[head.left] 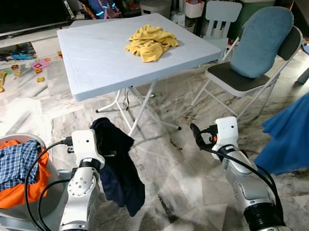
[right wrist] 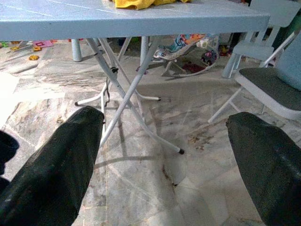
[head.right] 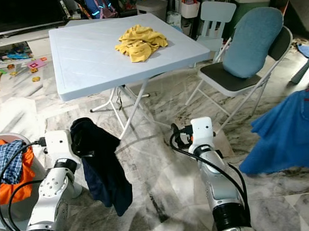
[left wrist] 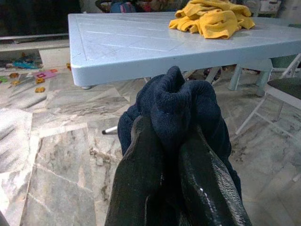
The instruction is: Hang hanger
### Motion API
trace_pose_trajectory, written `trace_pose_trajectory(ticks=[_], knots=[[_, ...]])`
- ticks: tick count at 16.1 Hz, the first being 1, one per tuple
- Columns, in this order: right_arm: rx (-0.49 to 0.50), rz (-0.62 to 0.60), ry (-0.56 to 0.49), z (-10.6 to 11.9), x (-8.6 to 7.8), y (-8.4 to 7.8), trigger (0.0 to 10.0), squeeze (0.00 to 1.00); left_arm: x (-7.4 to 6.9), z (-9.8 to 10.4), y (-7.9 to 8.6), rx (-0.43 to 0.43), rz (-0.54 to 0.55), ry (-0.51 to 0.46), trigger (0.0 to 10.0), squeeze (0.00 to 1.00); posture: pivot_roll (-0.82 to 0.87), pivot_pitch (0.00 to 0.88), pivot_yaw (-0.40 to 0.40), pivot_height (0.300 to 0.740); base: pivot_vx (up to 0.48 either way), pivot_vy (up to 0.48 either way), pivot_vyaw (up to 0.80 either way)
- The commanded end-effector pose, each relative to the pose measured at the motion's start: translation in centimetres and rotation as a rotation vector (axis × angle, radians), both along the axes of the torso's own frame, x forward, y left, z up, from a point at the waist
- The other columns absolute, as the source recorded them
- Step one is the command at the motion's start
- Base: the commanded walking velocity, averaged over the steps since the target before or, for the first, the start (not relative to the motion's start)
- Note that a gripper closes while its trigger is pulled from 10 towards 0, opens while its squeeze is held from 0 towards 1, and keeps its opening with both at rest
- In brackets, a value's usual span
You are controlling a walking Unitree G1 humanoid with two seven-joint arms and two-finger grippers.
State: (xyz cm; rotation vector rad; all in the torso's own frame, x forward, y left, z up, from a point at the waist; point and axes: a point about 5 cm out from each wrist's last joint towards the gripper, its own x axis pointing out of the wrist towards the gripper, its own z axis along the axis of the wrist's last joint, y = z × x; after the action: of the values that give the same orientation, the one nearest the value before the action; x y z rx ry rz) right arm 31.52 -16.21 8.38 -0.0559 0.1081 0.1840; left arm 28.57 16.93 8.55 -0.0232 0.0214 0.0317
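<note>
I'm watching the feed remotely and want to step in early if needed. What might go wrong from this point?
The dark navy garment is pinched only at a bunched fold between the left gripper fingers, so it may slip free. Its long hanging tail nearly reaches the marble floor and may drag. The table edge and folding legs stand just ahead of both arms; the open right gripper might catch on them when moving forward.
</note>
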Motion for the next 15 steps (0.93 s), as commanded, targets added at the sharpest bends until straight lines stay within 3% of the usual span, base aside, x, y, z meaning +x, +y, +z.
trace_pose_trajectory(ticks=[1, 10, 15], knots=[[-0.003, -0.001, -0.01, 0.2, 0.3, 0.3, 10.0, 0.0, 0.3, 0.9, 0.0, 0.019, -0.014, -0.045, 10.0, 0.0, -0.07, 0.0, 0.043, 0.74, 0.0, 0.0, 0.0], [-0.001, 0.025, -0.025, 0.4, 1.4, 1.4, 10.0, 0.0, 0.9, 1.7, 0.1, 0.048, -0.016, -0.082, 10.0, 0.0, -0.03, 0.0, 0.029, 0.74, 0.0, 0.0, 0.0], [-0.011, 0.014, -0.038, 0.6, 1.6, 0.8, 10.0, 0.0, 1.3, 1.7, -0.6, 0.033, -0.027, -0.088, 10.0, 0.0, -0.05, 0.0, 0.031, 0.74, 0.0, 0.0, 0.0]])
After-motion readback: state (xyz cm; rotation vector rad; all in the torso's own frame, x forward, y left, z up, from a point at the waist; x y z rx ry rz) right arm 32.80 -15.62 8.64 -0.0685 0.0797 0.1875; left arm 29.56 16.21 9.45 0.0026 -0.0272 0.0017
